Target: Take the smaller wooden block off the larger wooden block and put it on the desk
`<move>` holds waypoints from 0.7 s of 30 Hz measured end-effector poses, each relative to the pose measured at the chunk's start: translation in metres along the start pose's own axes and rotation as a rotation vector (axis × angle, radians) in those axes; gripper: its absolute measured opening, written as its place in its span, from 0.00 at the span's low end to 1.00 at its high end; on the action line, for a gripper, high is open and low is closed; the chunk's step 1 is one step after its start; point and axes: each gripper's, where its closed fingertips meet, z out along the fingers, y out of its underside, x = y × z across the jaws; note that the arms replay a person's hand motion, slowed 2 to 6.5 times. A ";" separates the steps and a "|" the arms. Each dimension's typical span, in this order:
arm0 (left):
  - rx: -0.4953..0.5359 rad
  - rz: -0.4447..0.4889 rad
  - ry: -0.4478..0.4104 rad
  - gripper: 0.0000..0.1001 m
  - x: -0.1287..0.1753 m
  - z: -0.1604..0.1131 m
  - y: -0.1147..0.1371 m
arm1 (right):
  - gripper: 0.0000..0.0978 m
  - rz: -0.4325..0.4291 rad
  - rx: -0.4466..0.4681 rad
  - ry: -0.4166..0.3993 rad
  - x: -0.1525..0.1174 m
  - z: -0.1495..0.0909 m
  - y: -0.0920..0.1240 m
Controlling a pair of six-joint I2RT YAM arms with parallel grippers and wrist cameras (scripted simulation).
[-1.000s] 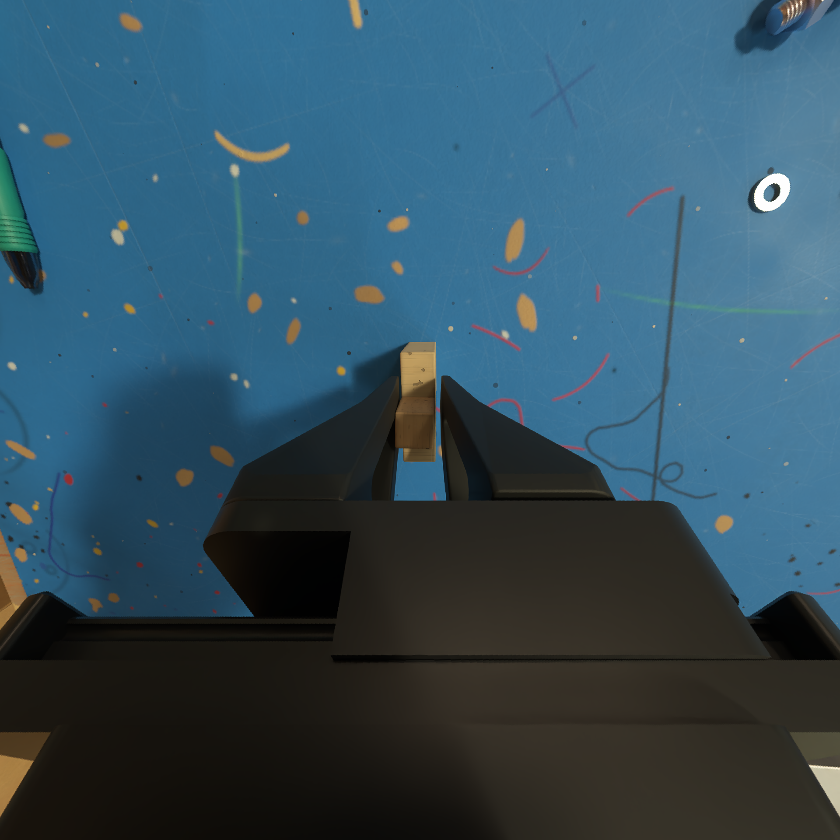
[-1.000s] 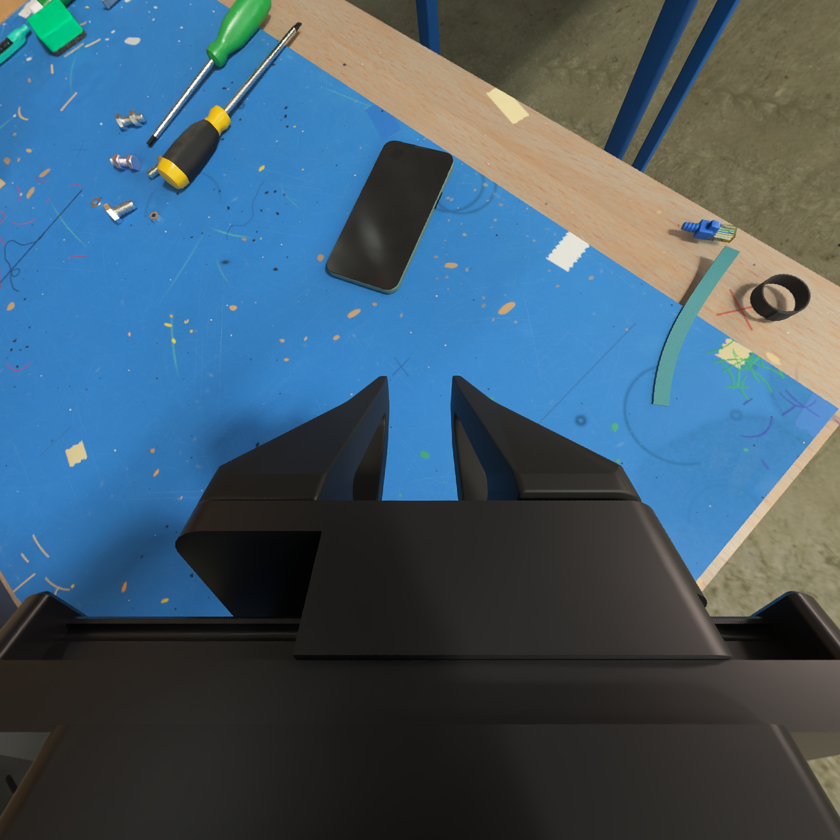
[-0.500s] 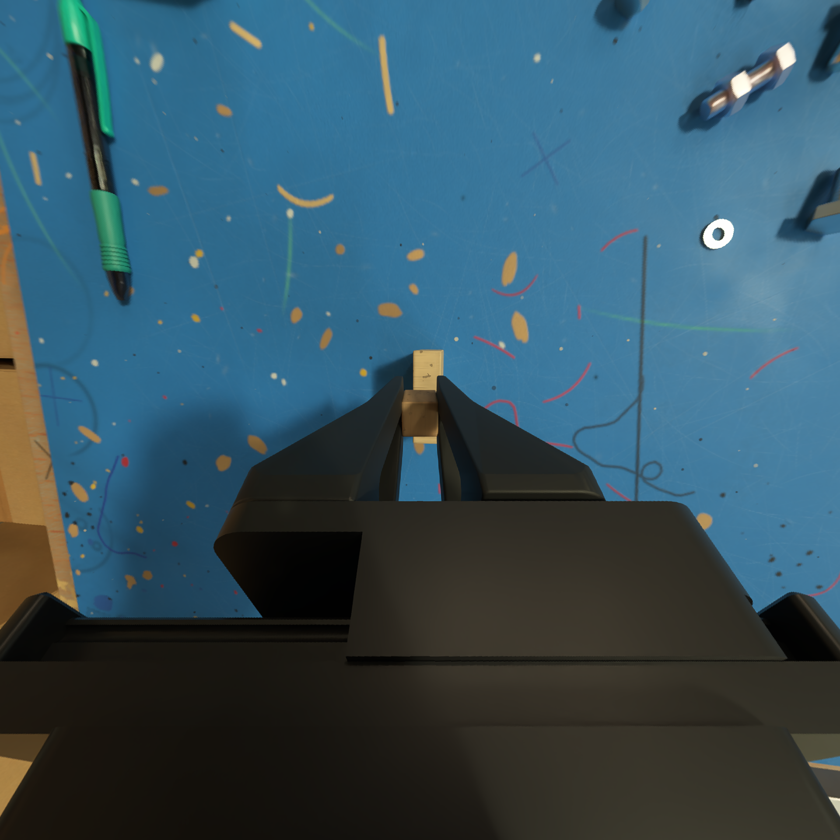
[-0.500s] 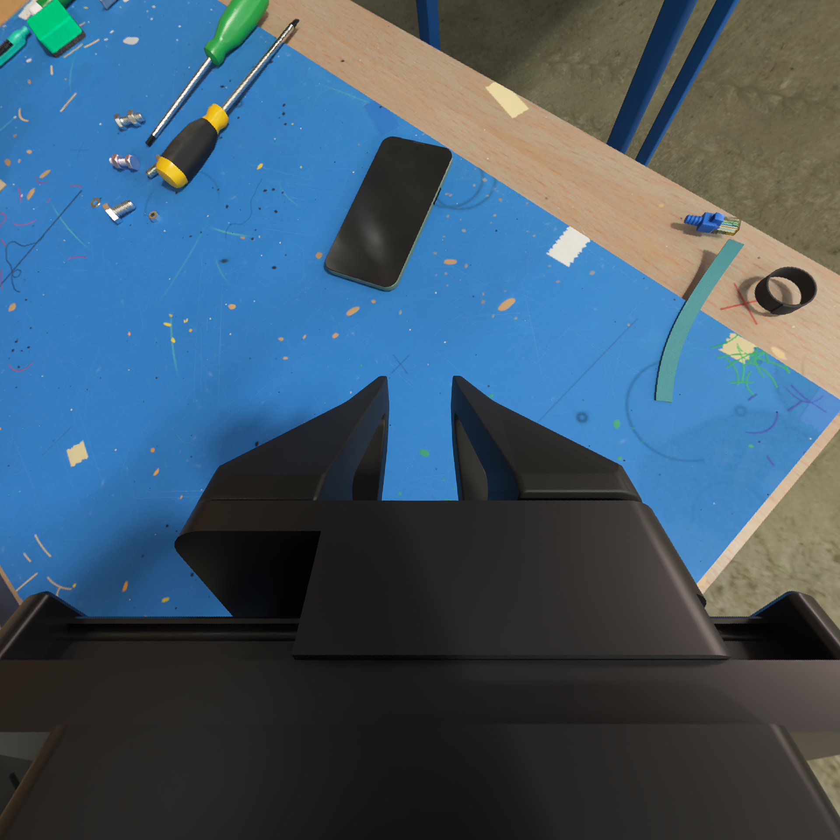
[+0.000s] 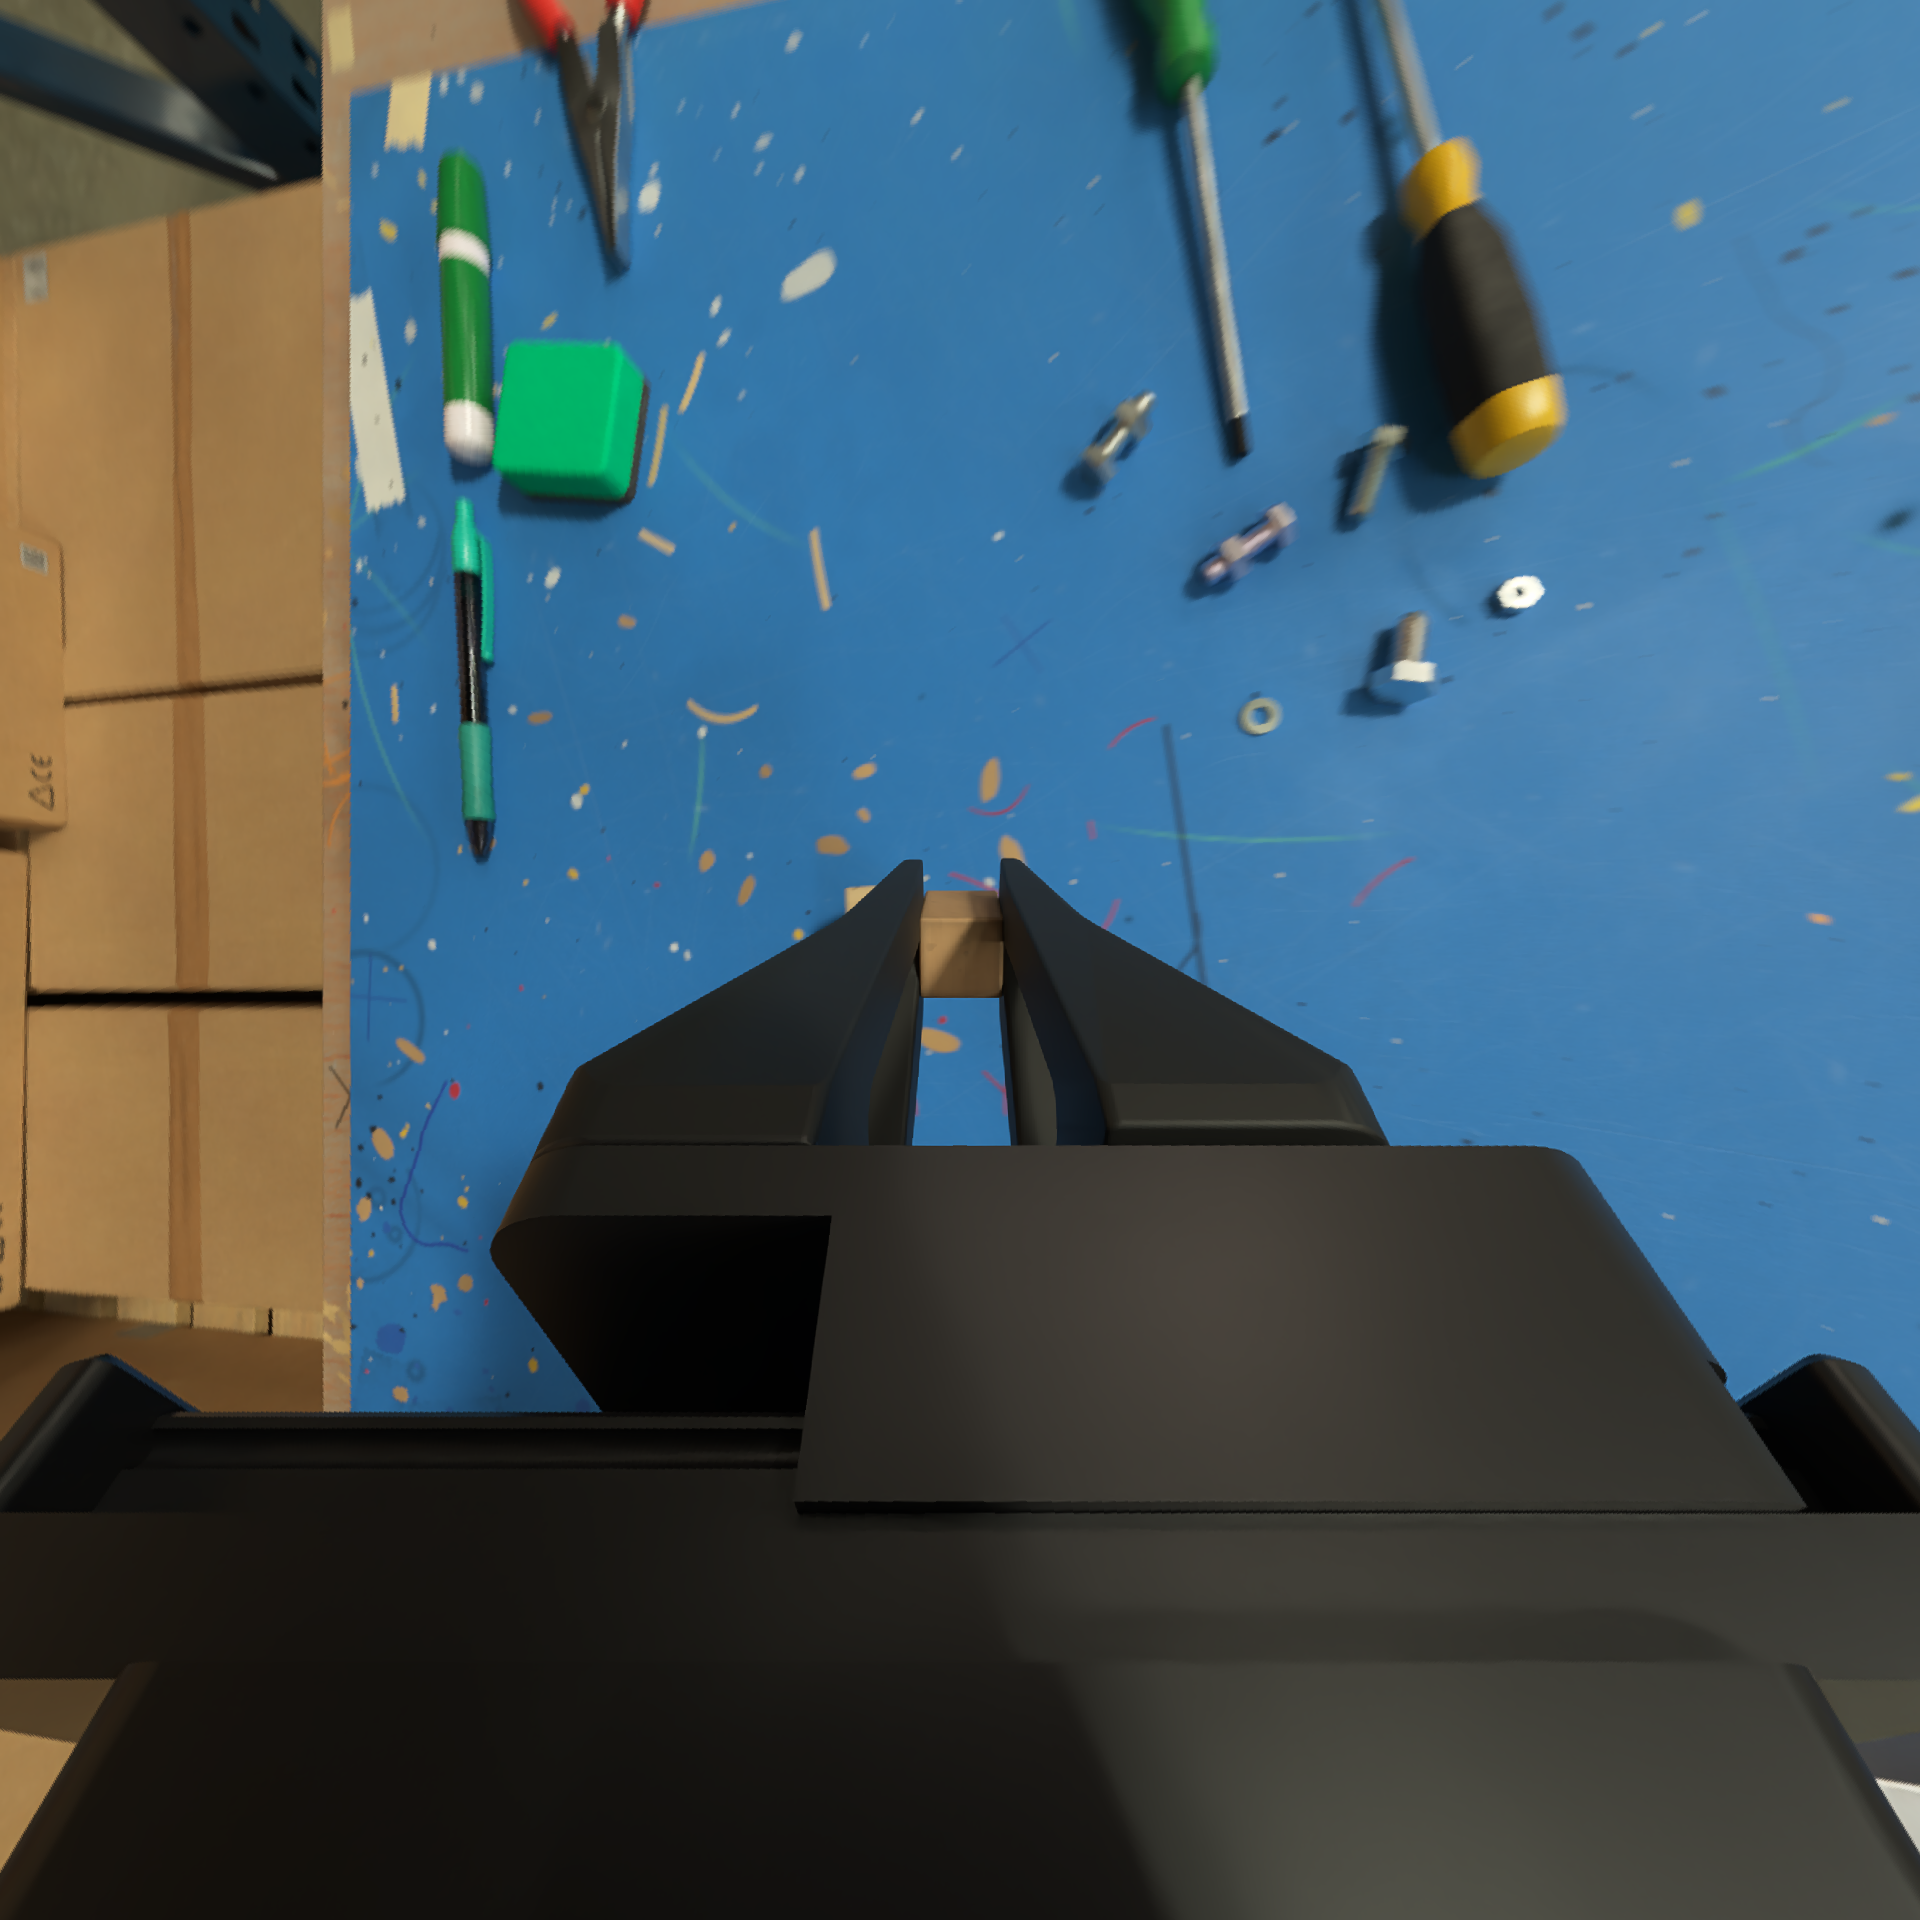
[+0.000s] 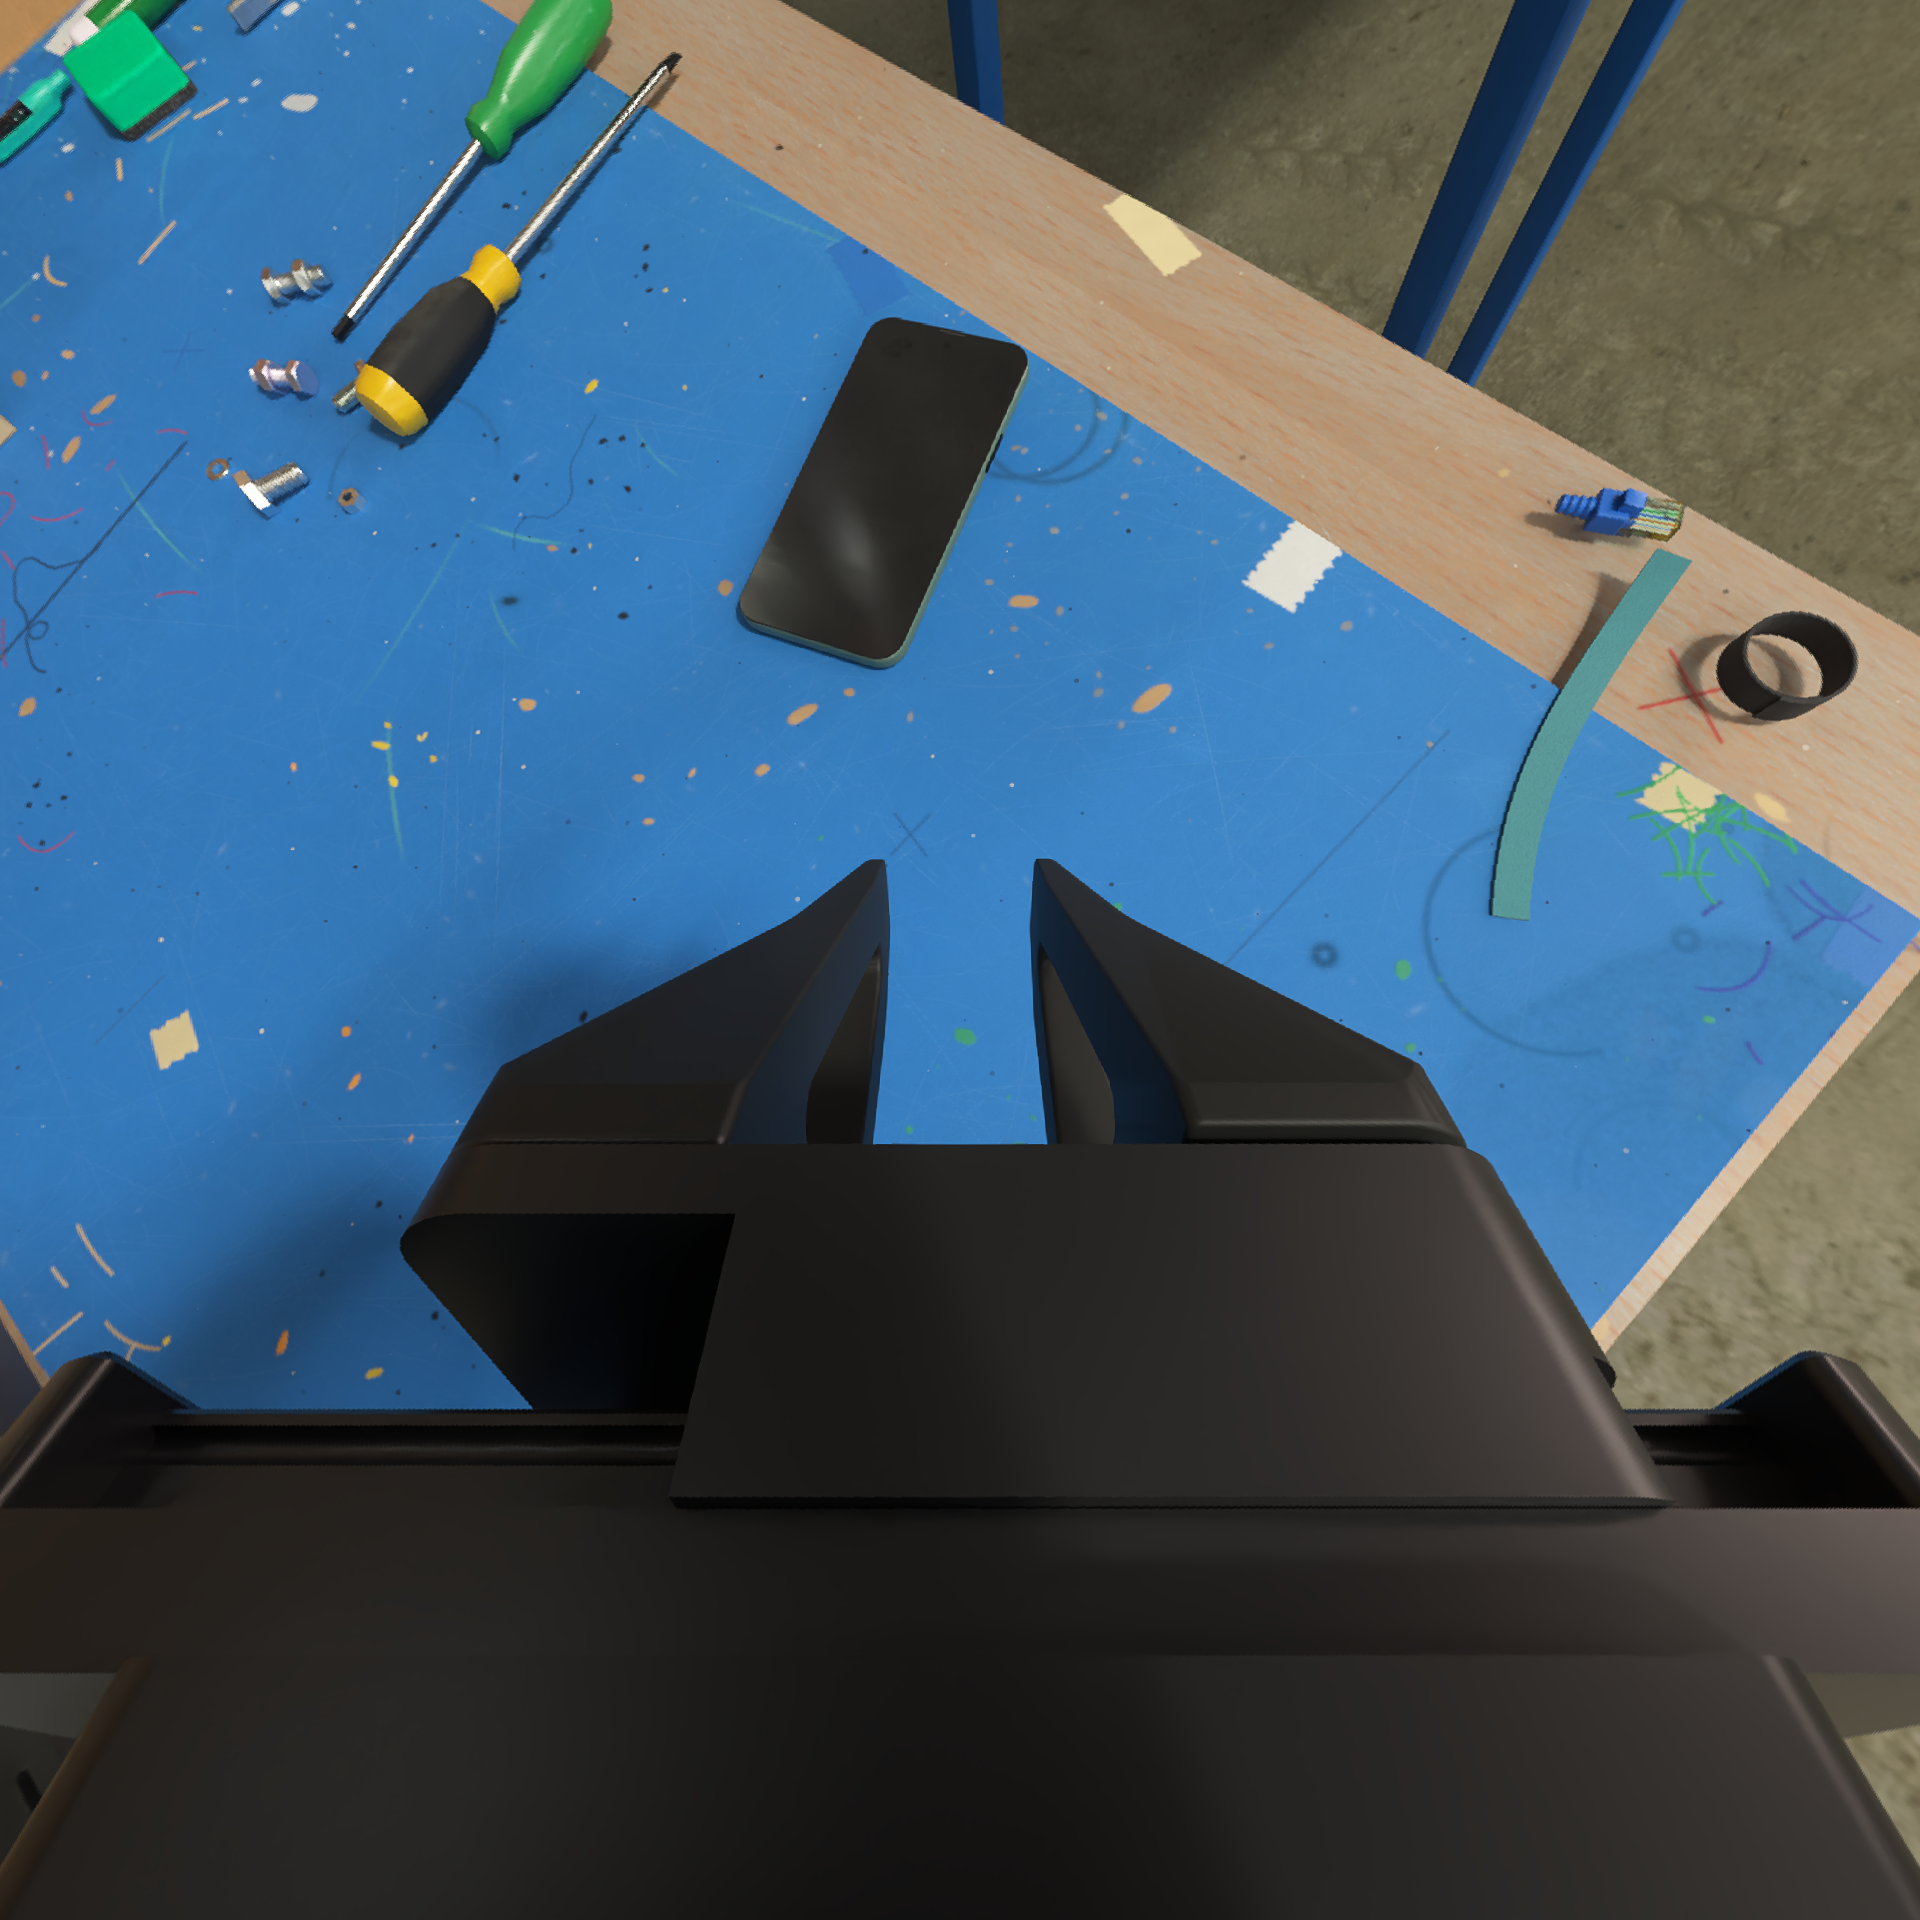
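In the left wrist view my left gripper [image 5: 961, 883] is shut on the smaller wooden block [image 5: 960, 951], a light brown cube, held well above the blue mat [image 5: 1558, 935]. A sliver of the larger wooden block [image 5: 858, 898] shows on the mat just left of the left finger; the rest is hidden behind it. In the right wrist view my right gripper [image 6: 960, 868] is open and empty above the blue mat [image 6: 623, 831]. Neither block shows in that view.
Left wrist view: green pen [image 5: 473, 675], green marker [image 5: 463, 301], green eraser block [image 5: 566, 419], pliers [image 5: 603, 125], two screwdrivers [image 5: 1475, 312], bolts [image 5: 1403, 665] and a washer [image 5: 1259, 715]; cardboard boxes [image 5: 156, 727] beyond the desk's left edge. Right wrist view: black phone [image 6: 883, 488], tape ring [image 6: 1784, 665].
My left gripper has risen high with the smaller block, lifting it off the larger block, which stays on the mat. Much more of the desk shows. The right gripper has barely moved.
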 end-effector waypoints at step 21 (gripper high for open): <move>0.088 0.187 0.369 0.12 0.214 -0.030 -0.030 | 0.24 0.003 -0.001 0.002 0.002 0.000 0.001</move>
